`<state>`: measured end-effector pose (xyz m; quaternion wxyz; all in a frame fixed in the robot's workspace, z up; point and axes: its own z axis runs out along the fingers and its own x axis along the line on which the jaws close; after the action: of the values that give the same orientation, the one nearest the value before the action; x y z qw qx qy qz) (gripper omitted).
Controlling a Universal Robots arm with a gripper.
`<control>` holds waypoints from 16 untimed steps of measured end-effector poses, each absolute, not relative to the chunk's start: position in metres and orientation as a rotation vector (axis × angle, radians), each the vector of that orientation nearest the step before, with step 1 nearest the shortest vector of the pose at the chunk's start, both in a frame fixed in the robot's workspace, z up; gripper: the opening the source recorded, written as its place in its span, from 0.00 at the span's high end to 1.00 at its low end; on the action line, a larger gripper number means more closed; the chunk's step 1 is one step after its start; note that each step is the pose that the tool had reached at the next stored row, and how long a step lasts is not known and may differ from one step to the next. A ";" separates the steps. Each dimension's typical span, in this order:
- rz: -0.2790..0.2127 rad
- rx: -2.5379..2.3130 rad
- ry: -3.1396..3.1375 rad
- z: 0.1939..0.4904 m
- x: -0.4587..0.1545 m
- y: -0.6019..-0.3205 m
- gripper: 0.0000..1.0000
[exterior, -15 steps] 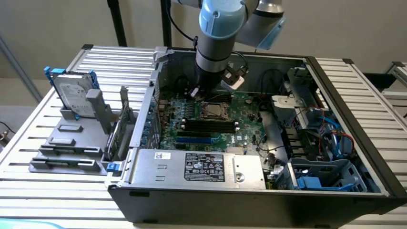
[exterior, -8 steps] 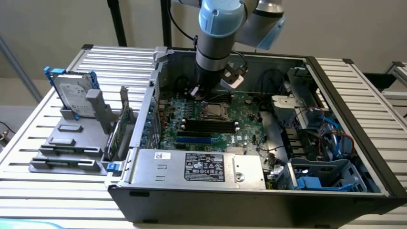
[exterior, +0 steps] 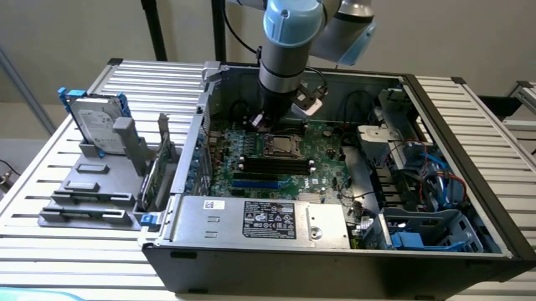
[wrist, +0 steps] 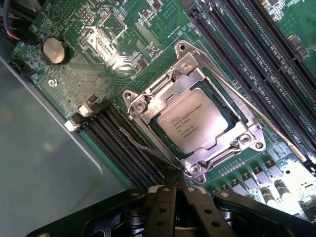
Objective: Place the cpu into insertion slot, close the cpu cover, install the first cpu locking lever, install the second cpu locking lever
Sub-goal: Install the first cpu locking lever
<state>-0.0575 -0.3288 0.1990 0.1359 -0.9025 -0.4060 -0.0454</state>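
— Where is the cpu?
— Lying flat in the insertion slot, with the cpu cover down over its edges.
— And the tool?
— Its tips are pressed together just beside the cover's corner, by a thin wire lever. Black memory slots run along both sides.

The chip's lettering is too small to read, and the arm (cut off above) hides part of the board.
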 end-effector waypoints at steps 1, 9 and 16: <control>-0.131 -2.616 -1.176 0.199 -0.057 -0.328 0.89; -0.128 -2.623 -1.172 0.198 -0.055 -0.324 0.89; -0.121 -2.633 -1.174 0.198 -0.050 -0.324 0.89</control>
<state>-0.0504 -0.3238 0.1981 0.1280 -0.9050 -0.4035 -0.0417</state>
